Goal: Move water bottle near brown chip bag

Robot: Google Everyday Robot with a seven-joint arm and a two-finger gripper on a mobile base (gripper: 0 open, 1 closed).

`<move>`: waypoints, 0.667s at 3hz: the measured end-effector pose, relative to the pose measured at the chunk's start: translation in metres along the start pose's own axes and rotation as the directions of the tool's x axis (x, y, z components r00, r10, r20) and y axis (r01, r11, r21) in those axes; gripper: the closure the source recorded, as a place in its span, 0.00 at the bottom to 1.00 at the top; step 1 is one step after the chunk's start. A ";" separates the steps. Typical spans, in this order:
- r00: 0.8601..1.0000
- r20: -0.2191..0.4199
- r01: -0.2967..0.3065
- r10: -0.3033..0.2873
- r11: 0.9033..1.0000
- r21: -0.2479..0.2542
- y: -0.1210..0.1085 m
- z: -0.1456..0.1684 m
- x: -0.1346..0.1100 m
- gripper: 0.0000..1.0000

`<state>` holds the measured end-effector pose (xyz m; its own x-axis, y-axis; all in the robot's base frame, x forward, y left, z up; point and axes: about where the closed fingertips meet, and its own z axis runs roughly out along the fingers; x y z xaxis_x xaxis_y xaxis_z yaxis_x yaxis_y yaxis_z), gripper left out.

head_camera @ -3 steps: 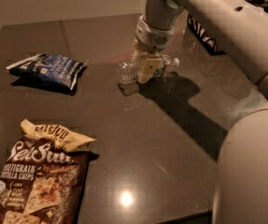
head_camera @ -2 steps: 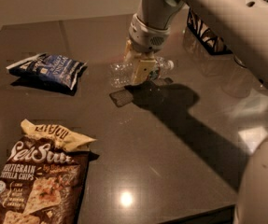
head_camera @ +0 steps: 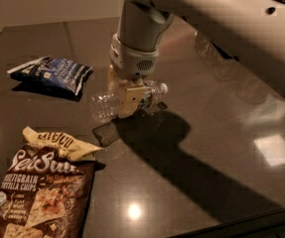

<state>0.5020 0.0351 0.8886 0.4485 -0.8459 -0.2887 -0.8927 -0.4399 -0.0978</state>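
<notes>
The water bottle (head_camera: 105, 104) is clear and ribbed with a white cap on its right end. It lies sideways in my gripper (head_camera: 128, 97), held a little above the dark table. The gripper is shut on the bottle's middle, its tan fingers (head_camera: 130, 99) across the label. The brown chip bag (head_camera: 37, 192), dark brown with a tan top and white lettering, lies flat at the lower left. The bottle hangs above and to the right of the bag's top, apart from it.
A smaller dark blue bag (head_camera: 52, 74) lies at the left, behind the brown one. The dark glossy table (head_camera: 216, 148) reaches its front edge at the lower right. My arm (head_camera: 221, 19) spans the upper right.
My gripper has carried the water bottle to the left and toward the front of the table, closer to the brown chip bag. Both bags have stayed put.
</notes>
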 end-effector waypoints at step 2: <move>0.998 -0.057 0.031 -0.034 0.998 -0.049 0.026 0.029 -0.025 0.59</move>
<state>0.4663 0.0532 0.8659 0.4802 -0.8465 -0.2299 -0.8751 -0.4802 -0.0602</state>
